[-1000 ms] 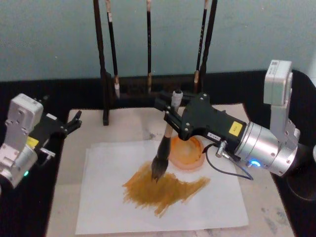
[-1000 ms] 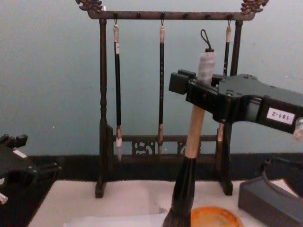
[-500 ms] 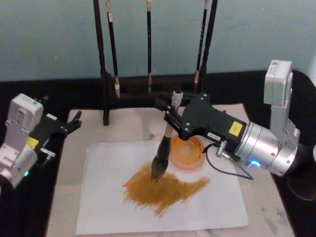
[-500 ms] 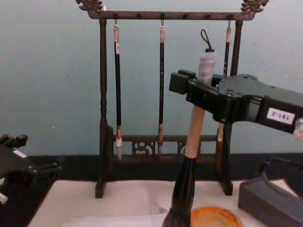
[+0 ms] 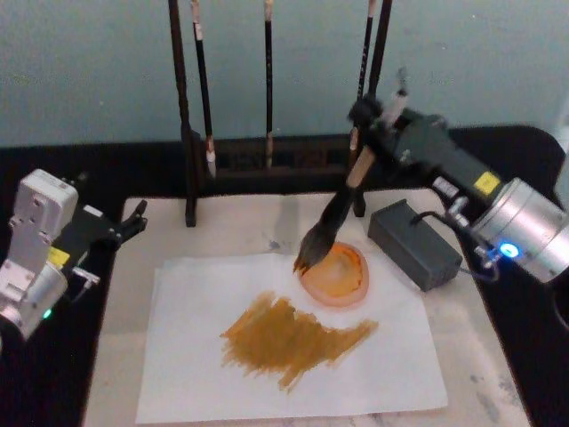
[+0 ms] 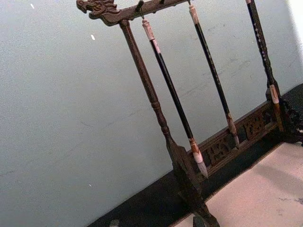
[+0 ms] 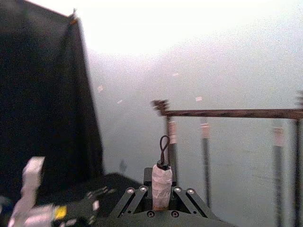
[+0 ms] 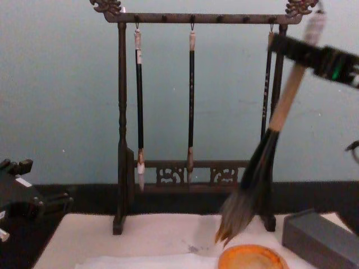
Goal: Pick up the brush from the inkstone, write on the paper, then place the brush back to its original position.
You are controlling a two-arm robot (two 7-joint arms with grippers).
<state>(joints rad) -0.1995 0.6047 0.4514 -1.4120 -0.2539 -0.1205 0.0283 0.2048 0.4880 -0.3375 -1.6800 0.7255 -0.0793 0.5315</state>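
Brush (image 5: 331,227) first: where is it?
Off the paper (image 5: 191,356) and in the air, gripped near its white-wrapped top by the right gripper (image 5: 380,111); it slants, top leaning to the robot's right, tuft lower and to the left
And the tuft?
Over the far left rim of the inkstone (image 5: 345,286); in the chest view the brush (image 8: 263,151) ends just above the edge of the inkstone (image 8: 249,259), and whether any hairs touch it I cannot tell
How do the right jaws stand?
Narrow, closed on the handle; the right wrist view has the brush's wrapped top (image 7: 161,191) standing up between the fingers, dark loop above it
What lies on the paper?
A broad ochre smear (image 5: 293,338) across its middle, near the inkstone but not touching it (the paper itself lies on an off-white mat (image 5: 484,374))
The other arm?
The left gripper (image 5: 135,218) sits at the mat's left edge, well apart from the brush; its jaws stand apart with nothing between them
Anything else on the table?
A grey block (image 5: 413,245) on the mat just to the right of the inkstone; behind everything, a dark wooden rack (image 8: 122,140) with three slim black brushes (image 8: 191,101) hanging from its top bar, seen closer and tilted in the left wrist view
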